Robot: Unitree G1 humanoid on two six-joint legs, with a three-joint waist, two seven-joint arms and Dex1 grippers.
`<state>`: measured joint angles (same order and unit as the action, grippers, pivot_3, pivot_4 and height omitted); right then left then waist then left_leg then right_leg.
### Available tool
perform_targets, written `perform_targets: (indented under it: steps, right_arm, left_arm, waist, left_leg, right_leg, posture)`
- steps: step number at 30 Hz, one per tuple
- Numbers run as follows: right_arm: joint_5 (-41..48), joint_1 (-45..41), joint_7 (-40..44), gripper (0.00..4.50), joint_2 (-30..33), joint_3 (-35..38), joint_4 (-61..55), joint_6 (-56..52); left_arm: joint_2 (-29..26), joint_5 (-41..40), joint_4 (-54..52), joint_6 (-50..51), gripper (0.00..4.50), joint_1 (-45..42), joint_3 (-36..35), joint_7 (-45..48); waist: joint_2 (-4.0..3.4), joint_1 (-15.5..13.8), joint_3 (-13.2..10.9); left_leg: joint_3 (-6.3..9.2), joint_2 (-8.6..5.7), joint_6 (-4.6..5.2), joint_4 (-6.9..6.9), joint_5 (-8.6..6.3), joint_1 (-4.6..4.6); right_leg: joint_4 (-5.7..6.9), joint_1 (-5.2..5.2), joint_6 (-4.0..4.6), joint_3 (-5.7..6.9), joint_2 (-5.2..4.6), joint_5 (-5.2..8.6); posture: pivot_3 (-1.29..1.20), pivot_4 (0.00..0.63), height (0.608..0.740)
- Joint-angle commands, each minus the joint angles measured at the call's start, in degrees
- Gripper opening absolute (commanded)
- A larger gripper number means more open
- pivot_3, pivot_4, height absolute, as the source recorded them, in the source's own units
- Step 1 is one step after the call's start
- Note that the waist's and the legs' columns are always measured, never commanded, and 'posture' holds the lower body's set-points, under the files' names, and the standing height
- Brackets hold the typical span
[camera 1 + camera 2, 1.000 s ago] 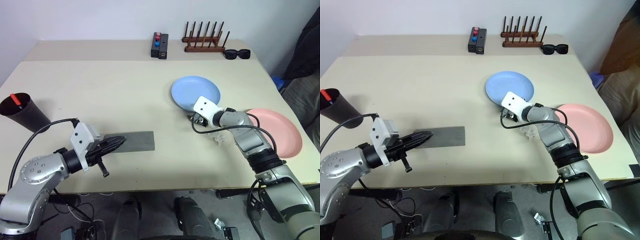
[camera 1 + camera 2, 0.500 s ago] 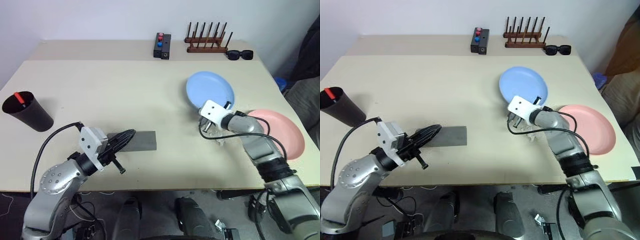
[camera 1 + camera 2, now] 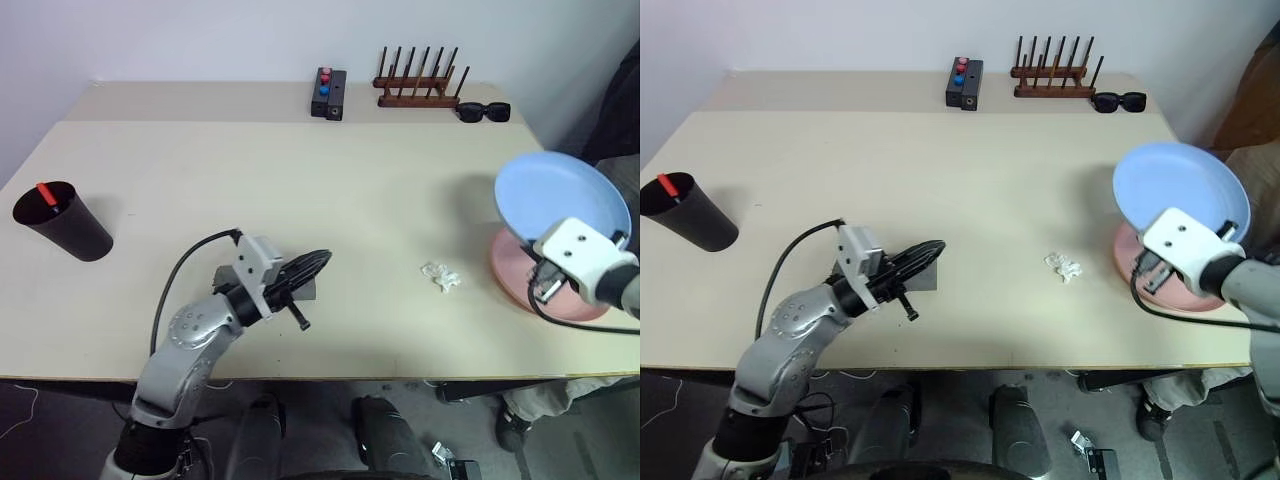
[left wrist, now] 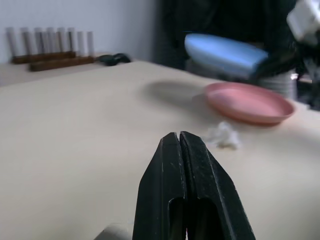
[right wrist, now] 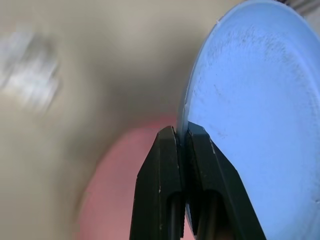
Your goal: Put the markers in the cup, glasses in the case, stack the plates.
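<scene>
Gripping blue plate [image 3: 556, 199] (over pink plate [image 3: 520, 283])

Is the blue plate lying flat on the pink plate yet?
No, the blue plate hangs tilted above the pink plate, pinched by the right gripper.

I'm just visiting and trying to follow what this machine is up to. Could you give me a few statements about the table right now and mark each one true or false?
1. The right tool is pinching the rim of the light blue plate, held up over the pink plate. True.
2. The black cup lies tipped over. False: it stands upright, with a red-tipped marker in it.
3. The left tool is wide open. False: its two fingers are pressed together, holding nothing.
4. The sunglasses sit at the table's far edge, beside the wooden rack. True.
5. The blue plate rests flat on the table. False: it is lifted and tilted.
</scene>
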<state>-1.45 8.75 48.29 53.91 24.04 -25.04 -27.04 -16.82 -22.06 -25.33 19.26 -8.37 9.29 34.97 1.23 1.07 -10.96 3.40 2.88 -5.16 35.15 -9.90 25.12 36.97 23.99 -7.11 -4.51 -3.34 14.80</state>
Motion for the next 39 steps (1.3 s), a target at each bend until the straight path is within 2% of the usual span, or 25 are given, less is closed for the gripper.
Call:
perform_targets:
  steps: [1, 3, 6, 11, 17, 25, 28, 32, 39]
  right_arm:
    - [0.38, 2.84, 0.18, 0.02, -0.35, 2.59, -2.75, 0.32]
    - [0.06, 3.76, -0.57, 0.02, -0.56, 2.03, -1.55, -0.27]
    - [-0.98, 4.51, -0.58, 0.97, 0.48, 0.65, -0.18, 0.89]
    - [2.35, -0.28, -0.65, 3.51, -1.24, -2.01, -1.41, 1.22]
    - [7.63, -9.83, -2.57, 3.51, -7.33, -9.45, -0.61, -3.23]
    - [8.84, -16.56, -8.96, 3.51, -15.80, -15.62, 9.96, -9.46]
    - [9.25, -16.73, -10.04, 2.14, -15.88, -16.01, 10.44, -12.01]
    - [10.45, -15.75, -9.84, 0.02, -14.53, -15.10, 6.69, -13.76]
    - [12.02, -15.50, -10.09, 0.02, -9.43, -8.08, 0.42, -16.00]
  left_arm:
    - [1.22, 1.17, 0.10, -1.05, 0.00, -1.63, 1.52, -0.93]
    - [1.49, 1.53, 0.17, -1.41, 0.00, -1.37, 1.71, -1.13]
    - [1.21, 1.39, -0.18, -2.03, 0.00, -0.17, 1.31, -0.67]
    - [0.37, 2.21, 0.09, -3.75, 0.00, 1.64, 1.18, 0.05]
    - [-0.40, 5.68, 0.19, -5.97, 0.00, 2.76, 3.79, 0.21]
    - [0.74, 7.00, -0.81, -6.29, 0.00, 4.59, 4.58, -2.04]
    - [1.22, 7.35, 0.22, -6.69, 0.00, 3.85, 4.30, -2.59]
    - [2.06, 7.85, 2.30, -7.40, 0.00, 2.61, 4.69, -2.58]
    - [2.64, 8.12, 3.79, -8.11, 0.00, 1.42, 5.50, -1.69]
  waist:
    - [-0.03, 0.10, 0.02]
    - [-0.05, 0.09, 0.03]
    - [-0.06, -0.09, 0.04]
    - [-0.06, -0.04, 0.04]
    - [-0.06, -0.18, 0.03]
    - [-0.07, -0.27, 0.04]
    - [-0.09, -0.27, 0.04]
    - [-0.12, -0.24, 0.06]
    - [-0.14, -0.33, 0.05]
  left_leg:
    - [0.00, 0.00, 0.00, 0.00, 0.00, -0.01]
    - [-0.04, 0.00, 0.00, 0.00, 0.00, -0.01]
    - [-0.03, 0.00, 0.00, 0.00, 0.00, -0.02]
    - [-0.03, -0.01, -0.01, 0.01, 0.00, -0.02]
    - [-0.01, -0.01, -0.01, -0.01, -0.01, -0.04]
    - [0.04, -0.06, 0.07, -0.03, -0.05, -0.04]
    - [0.04, -0.08, 0.08, -0.03, -0.06, -0.04]
    - [0.05, -0.08, 0.09, -0.03, -0.07, -0.05]
    - [0.04, -0.08, 0.13, -0.02, -0.09, -0.05]
  right_leg:
    - [0.00, -0.02, 0.00, 0.00, 0.00, 0.00]
    - [-0.02, -0.02, 0.00, -0.04, -0.01, 0.00]
    - [-0.01, -0.03, 0.00, -0.03, -0.01, 0.00]
    - [-0.06, -0.05, 0.01, -0.03, -0.02, 0.01]
    - [-0.14, -0.12, 0.02, -0.01, -0.02, 0.00]
    - [-0.85, -0.54, 0.20, -0.01, -0.01, -0.14]
    - [-0.85, -0.54, 0.20, -0.01, -0.02, -0.14]
    - [-0.84, -0.55, 0.18, -0.01, -0.01, -0.14]
    - [-0.85, -0.53, 0.17, -0.01, -0.01, -0.14]
  posture:
    - [0.00, 0.150, 0.740]
    - [0.00, 0.150, 0.740]
    - [0.00, 0.150, 0.740]
    - [0.00, 0.150, 0.740]
    - [0.00, 0.150, 0.740]
    - [0.00, 0.150, 0.740]
    - [0.00, 0.150, 0.740]
    - [0.00, 0.150, 0.740]
    - [0.00, 0.150, 0.740]
